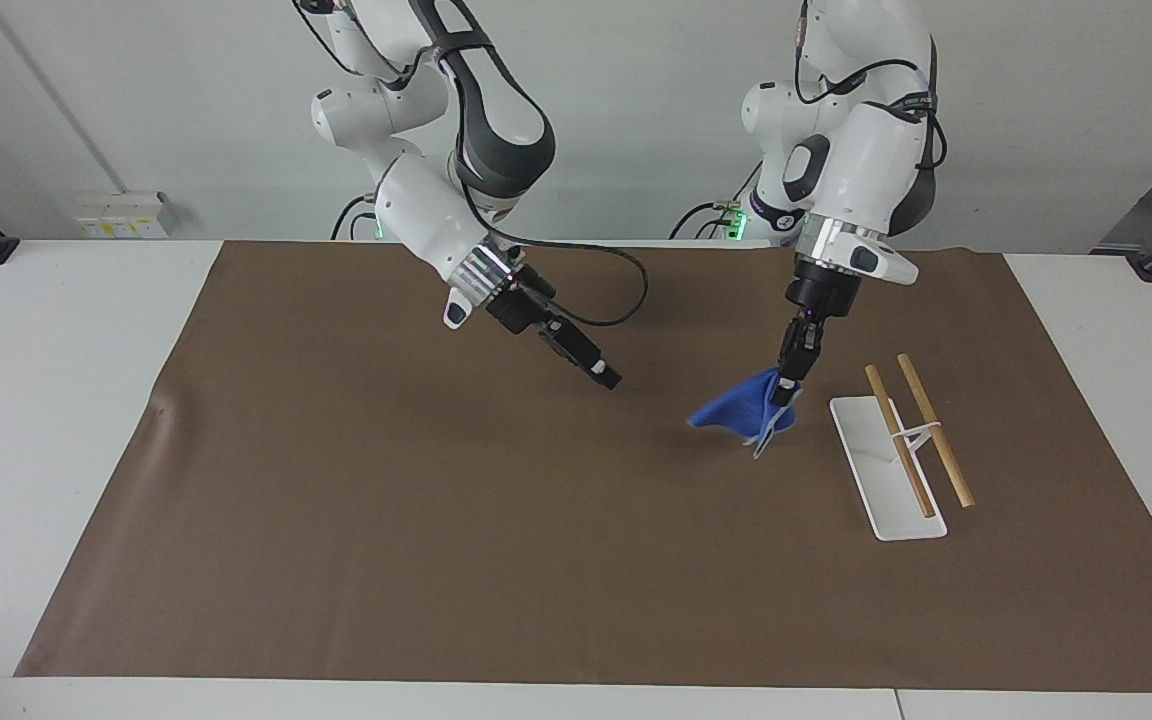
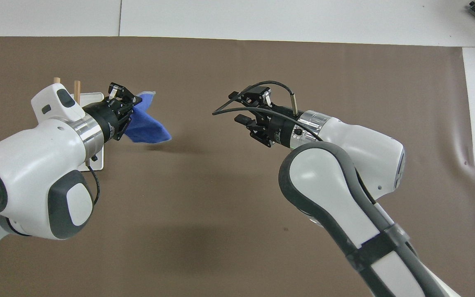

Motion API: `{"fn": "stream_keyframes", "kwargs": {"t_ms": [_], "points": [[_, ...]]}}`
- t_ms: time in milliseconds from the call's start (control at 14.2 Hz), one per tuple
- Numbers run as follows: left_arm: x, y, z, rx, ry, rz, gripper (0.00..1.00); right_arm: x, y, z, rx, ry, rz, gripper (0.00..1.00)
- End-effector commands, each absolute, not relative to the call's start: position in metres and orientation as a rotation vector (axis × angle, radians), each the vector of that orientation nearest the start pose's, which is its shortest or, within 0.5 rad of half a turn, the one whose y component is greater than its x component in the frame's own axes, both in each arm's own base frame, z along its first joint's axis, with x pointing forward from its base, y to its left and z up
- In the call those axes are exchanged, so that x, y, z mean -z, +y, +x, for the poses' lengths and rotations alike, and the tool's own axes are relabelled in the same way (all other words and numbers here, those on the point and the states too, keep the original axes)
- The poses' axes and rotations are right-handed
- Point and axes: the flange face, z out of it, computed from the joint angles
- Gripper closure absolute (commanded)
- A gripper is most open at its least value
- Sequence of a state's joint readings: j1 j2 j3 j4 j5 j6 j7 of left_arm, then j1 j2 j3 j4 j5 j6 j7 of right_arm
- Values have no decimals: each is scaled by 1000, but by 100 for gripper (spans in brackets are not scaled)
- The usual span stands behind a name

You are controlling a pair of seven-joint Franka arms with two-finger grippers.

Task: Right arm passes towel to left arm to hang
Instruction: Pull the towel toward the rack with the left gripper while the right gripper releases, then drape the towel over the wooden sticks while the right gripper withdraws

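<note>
towel [image 1: 748, 414] hangs bunched from the left gripper [image 1: 786, 392], fingers pinched on its upper edge, in the air just beside the rack [image 1: 886, 468] with its two wooden rods [image 1: 918, 435]. right gripper [image 1: 608, 379] hovers over the brown mat [image 1: 436, 520], empty; its finger spread i cannot tell. judgement: handover done, hanging step in hand. next move calls for lifting the cloth above the rods and draping it across.
</note>
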State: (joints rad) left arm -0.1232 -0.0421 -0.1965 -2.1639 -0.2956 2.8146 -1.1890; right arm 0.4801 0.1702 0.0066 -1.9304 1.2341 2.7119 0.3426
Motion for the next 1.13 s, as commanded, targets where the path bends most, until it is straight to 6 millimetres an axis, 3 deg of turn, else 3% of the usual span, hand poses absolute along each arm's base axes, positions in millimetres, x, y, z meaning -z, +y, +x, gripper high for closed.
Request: {"fn": "stream_keyframes", "kwargs": {"t_ms": [0, 211, 493, 846, 1057], "points": [[-495, -135, 570, -572, 1259, 2163, 100, -441, 233, 582, 340, 727, -2218, 0], [-492, -86, 581, -644, 1253, 2202, 100, -441, 188, 601, 474, 508, -2490, 0], [-486, -52, 597, -674, 1279, 2205, 100, -445, 129, 610, 465, 244, -2862, 0], [-476, -12, 603, -699, 1290, 2243, 100, -506, 85, 601, 358, 225, -3043, 0], [-478, -5, 604, -682, 1278, 2275, 100, -545, 56, 591, 299, 282, -3078, 0]]}}
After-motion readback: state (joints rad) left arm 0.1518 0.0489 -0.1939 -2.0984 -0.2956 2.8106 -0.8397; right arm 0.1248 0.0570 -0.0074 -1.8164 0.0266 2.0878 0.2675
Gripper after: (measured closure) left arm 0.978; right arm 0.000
